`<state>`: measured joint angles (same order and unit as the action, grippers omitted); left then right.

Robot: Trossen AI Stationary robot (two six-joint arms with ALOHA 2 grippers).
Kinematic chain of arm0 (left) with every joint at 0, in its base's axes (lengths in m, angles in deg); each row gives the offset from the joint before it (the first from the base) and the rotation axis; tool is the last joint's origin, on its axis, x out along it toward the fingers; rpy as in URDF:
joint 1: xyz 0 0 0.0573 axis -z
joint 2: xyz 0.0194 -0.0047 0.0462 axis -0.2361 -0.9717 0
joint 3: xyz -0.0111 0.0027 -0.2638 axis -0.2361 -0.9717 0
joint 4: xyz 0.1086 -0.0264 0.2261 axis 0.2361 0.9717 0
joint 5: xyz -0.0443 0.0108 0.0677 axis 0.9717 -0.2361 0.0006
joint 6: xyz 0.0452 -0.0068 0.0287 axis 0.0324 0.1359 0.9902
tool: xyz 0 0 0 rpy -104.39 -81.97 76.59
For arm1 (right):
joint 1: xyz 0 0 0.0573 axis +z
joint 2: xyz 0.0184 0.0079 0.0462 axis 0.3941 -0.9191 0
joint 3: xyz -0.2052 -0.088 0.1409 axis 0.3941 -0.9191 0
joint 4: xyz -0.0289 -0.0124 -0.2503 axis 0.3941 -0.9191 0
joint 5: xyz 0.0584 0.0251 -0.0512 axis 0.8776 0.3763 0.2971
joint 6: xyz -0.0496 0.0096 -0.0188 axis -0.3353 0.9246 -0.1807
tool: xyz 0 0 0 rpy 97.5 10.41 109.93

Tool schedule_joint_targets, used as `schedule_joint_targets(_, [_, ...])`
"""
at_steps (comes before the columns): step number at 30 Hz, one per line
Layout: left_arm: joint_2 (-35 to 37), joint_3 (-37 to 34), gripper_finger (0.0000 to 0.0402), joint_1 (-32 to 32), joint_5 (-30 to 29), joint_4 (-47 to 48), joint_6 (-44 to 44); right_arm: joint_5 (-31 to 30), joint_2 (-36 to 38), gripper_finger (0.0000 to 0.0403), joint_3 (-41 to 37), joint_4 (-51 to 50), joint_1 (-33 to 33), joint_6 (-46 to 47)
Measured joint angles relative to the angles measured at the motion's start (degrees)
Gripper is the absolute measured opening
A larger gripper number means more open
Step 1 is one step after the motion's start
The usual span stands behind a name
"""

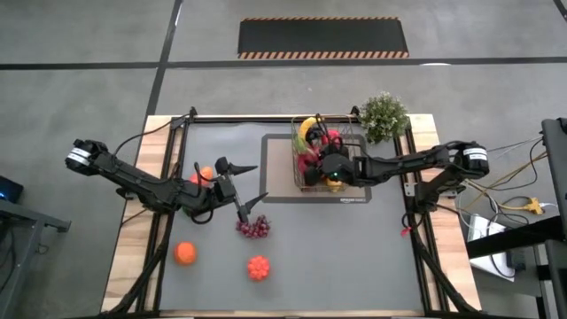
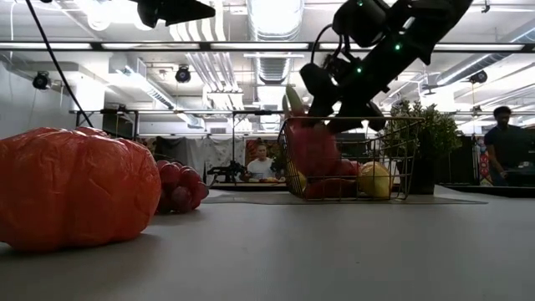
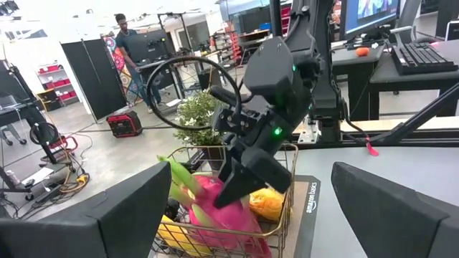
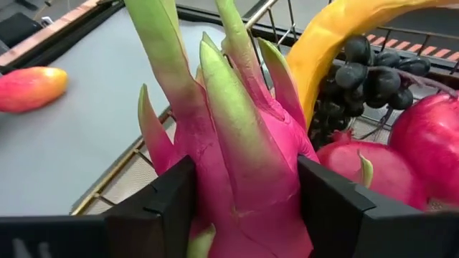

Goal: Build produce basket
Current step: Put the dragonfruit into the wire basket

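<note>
A: Count check. One wire basket (image 1: 356, 156), one mat (image 1: 275, 168) under it, one potted plant (image 1: 384, 116).

B: Loose on the table?

A: Four. One bunch of red grapes (image 1: 253, 228), two orange-red fruits near the front edge (image 1: 184, 253) (image 1: 258, 267), one mango (image 1: 202, 175) beside the left arm.

B: In the basket?

A: Partly hidden, so only what shows: one dragon fruit (image 4: 244, 165), one banana (image 4: 337, 36), one bunch of dark grapes (image 4: 369, 72), one yellow fruit (image 2: 374, 180), at least two red fruits (image 4: 430, 143) (image 4: 366, 172). Can't give a total.

B: Arms?

A: Two, one gripper each: left gripper (image 1: 242, 191), right gripper (image 1: 330, 168).

B: People?

A: Low view shows two behind the table (image 2: 262, 164) (image 2: 505, 150).
</note>
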<state>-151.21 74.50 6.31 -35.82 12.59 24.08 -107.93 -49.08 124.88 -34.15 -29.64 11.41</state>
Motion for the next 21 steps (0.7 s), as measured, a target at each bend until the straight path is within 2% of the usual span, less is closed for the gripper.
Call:
schedule_joint_targets(9, [0.00,-0.01,0.0366,0.00,0.02,-0.02,-0.02,-1.20,-0.76,0.0298,0.06,0.48,0.01,-0.37])
schedule_joint_targets(13, [0.00,-0.03,0.0366,0.00,0.02,-0.01,-0.13,-0.98,0.69,0.0328,0.12,-0.80,0.01,-1.09])
schedule_joint_targets(17, [-0.02,-0.03,0.0366,0.00,0.02,0.00,-0.15,-0.94,3.07,0.0336,0.80,-4.58,0.01,-1.44])
schedule_joint_targets(21, [-0.02,-0.05,0.0366,0.00,0.02,0.01,-0.15,-0.92,5.51,0.0324,1.51,-6.70,0.01,-3.24])
